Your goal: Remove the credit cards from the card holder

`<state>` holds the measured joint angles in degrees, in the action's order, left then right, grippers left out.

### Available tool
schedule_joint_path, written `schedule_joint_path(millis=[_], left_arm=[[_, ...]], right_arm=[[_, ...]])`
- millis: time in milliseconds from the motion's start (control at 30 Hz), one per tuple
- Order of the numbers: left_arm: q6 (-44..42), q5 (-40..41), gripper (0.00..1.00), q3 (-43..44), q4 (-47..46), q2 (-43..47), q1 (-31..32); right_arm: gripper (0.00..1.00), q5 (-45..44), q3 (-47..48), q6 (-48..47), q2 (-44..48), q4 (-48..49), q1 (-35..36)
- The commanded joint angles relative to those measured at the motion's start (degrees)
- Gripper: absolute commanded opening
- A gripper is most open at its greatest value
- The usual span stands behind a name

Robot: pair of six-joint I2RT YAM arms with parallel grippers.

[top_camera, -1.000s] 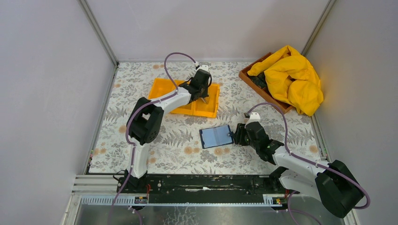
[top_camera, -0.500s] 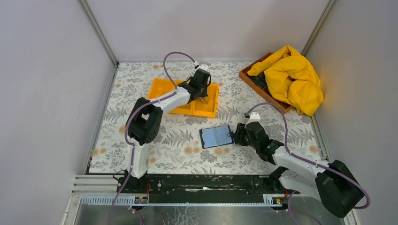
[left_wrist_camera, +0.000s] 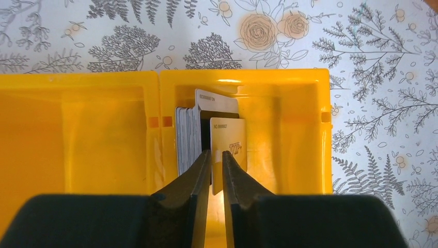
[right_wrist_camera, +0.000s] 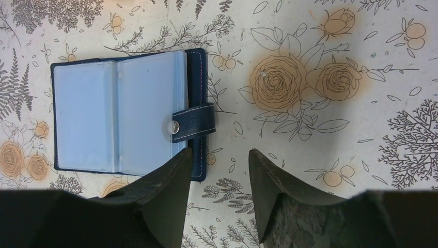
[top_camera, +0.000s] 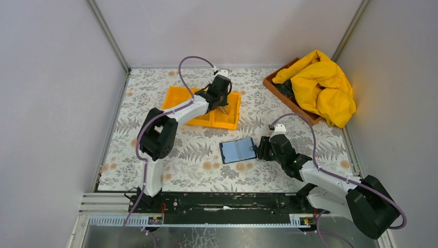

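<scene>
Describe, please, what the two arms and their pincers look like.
Both the left arm and right arm have white links between bulky black joints, each trailed by a looping purple cable. The left pincer has two slim black tapering fingers; the right pincer has broader, dark, wedge-shaped ones.

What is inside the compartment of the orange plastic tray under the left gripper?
A stack of grey cards with a tan-orange card upright in front. The left gripper hangs over the cards' near ends and covers them, so the count cannot be told.
</scene>
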<state>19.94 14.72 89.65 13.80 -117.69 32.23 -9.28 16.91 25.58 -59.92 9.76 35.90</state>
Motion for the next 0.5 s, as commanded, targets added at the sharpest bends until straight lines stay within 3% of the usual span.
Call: schedule_joint_path(millis=[0, 467], left_arm=[[-0.9, 2.7, 0.21, -0.5, -0.1, 3.5, -0.4], [-0.9, 4.7, 0.22, -5.1, -2.7, 9.2, 0.1]], right_arm=[[0.52, 0.9, 0.3, 0.3, -0.2, 2.4, -0.6], [0.52, 0.9, 0.3, 0.2, -0.6, 2.6, -0.6]])
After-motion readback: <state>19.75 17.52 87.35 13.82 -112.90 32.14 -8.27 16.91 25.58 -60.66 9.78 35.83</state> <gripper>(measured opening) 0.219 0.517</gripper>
